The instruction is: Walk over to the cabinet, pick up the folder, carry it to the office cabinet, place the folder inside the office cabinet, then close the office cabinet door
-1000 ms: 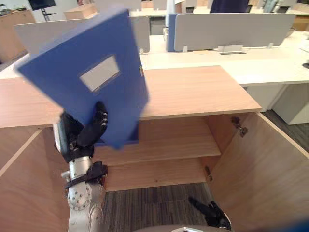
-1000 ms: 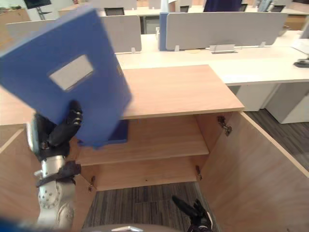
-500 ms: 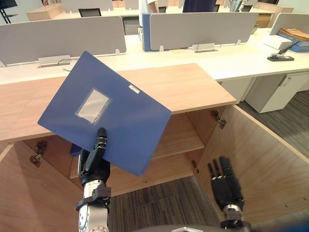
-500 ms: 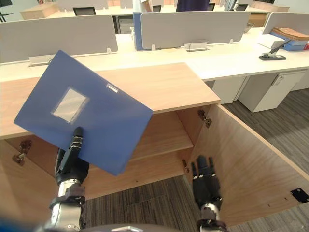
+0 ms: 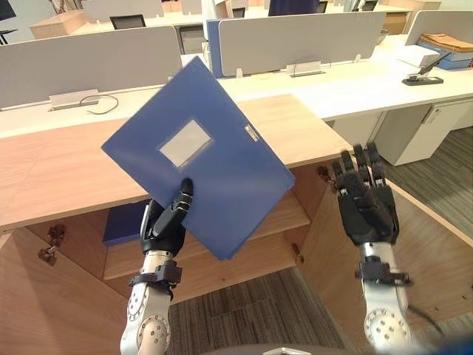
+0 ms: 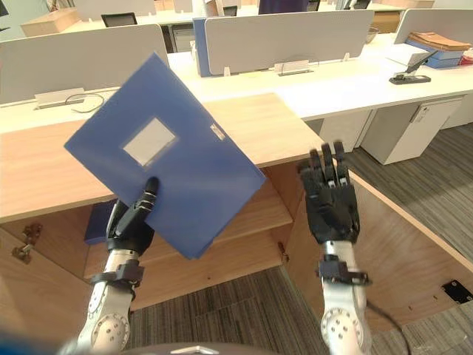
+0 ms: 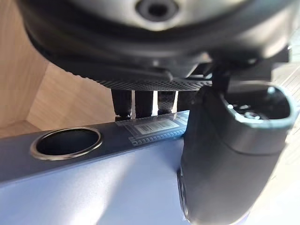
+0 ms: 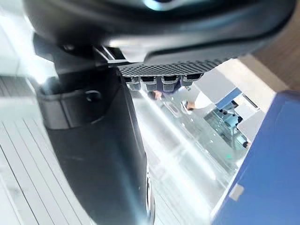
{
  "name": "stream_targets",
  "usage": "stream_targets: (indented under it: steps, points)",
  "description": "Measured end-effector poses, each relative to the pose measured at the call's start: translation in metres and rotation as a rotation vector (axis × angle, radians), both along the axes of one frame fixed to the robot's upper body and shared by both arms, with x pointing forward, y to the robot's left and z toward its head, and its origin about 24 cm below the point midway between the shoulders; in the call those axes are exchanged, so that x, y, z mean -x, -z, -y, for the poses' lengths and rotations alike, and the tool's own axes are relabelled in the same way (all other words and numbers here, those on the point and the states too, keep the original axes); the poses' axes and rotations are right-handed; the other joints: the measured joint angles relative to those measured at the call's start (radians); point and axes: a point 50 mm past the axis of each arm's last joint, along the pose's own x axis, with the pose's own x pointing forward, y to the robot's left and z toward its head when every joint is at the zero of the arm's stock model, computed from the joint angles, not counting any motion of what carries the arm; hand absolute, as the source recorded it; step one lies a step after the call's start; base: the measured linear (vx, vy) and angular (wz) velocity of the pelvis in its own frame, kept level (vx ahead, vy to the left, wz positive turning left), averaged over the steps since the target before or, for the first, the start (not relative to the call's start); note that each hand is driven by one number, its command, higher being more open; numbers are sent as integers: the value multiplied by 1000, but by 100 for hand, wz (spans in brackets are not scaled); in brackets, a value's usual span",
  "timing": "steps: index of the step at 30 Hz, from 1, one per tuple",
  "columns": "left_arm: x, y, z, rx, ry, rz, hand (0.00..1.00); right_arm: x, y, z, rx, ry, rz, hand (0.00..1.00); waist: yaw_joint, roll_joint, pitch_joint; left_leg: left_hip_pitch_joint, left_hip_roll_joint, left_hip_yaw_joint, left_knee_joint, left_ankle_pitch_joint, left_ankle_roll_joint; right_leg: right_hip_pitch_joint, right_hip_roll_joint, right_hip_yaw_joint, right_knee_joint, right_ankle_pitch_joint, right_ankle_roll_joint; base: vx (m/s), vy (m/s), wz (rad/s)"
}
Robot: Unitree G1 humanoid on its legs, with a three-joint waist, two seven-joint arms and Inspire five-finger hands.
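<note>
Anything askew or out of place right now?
The blue folder is tilted corner-down, pinched at one edge by the left hand before the open office cabinet, not yet inside. The right hand is raised, open.

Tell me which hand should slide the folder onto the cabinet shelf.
Left. The left hand pinches the folder, tilted, in front of the open cabinet's shelf. The right hand is raised beside it, open and empty.

Cabinet shelf partly hidden (behind folder).

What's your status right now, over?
Left robot hand grips blue folder, tilted, before the open office cabinet. Right robot hand open, empty, raised. Shelf holds another blue item at left.
</note>
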Motion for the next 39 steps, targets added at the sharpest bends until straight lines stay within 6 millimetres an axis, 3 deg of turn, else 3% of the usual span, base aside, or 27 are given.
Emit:
stream_targets:
  steps: [4, 8, 17, 24, 25, 32, 33, 37, 39]
  points:
    - [0, 4, 3, -49, 72, -14, 0, -22, -27, -1, 167, -57, 83, 100, 1, -1, 0, -2, -2, -5, 0, 0, 1, 1, -2, -5, 0, 0, 0, -23, 7, 4]
    - [-3, 1, 10, -68, 135, 3, 0, -39, -35, -4, 260, -104, 84, 100, 3, -2, 1, -7, -5, -18, 1, 1, 3, 2, -5, -16, 0, 0, 0, -27, 5, 9]
    - [-3, 4, 31, -85, 282, 4, 0, -74, -30, -16, 513, -242, -28, 100, 4, -2, 1, -16, -12, -42, 0, 6, 11, 5, -12, -40, 2, 0, 0, -29, 9, 8]
    - [1, 15, 22, -123, 298, -62, 0, -86, -19, -33, 694, -396, -99, 100, 6, -4, 1, -16, -16, -47, -15, 18, 20, 3, -13, -46, 2, 0, 0, -35, 6, 3]
    - [1, 15, 20, -133, 300, -66, 0, -88, -19, -35, 731, -410, -99, 0, 6, -4, 1, -15, -17, -49, -22, 23, 20, 3, -13, -49, 2, 0, -1, -37, 3, 6]
    - [3, 17, 12, -143, 315, -89, 0, -96, -31, -41, 979, -488, -92, 0, 9, -17, -6, -14, -19, -61, -35, 34, 17, 3, -11, -64, 2, 2, -3, -44, 1, 6]
    - [3, 17, 12, -150, 321, -94, 100, -96, -31, -38, 997, -502, -107, 0, 12, -21, -9, -14, -19, -64, -37, 35, 16, 3, -11, -67, 2, 2, -3, -30, 1, 6]
    - [7, 20, 6, -234, 374, -125, 100, -87, -34, -34, 1001, -580, -121, 0, 17, -28, -13, -14, -20, -70, -43, 39, 13, 6, -12, -73, 3, 2, -3, -29, 4, 6]
    - [14, 28, 8, -305, 491, -179, 100, -78, -40, -39, 1044, -645, -89, 0, 16, -27, -13, -10, -21, -72, -45, 39, 13, 11, -13, -76, 3, 2, -2, -30, 7, 3]
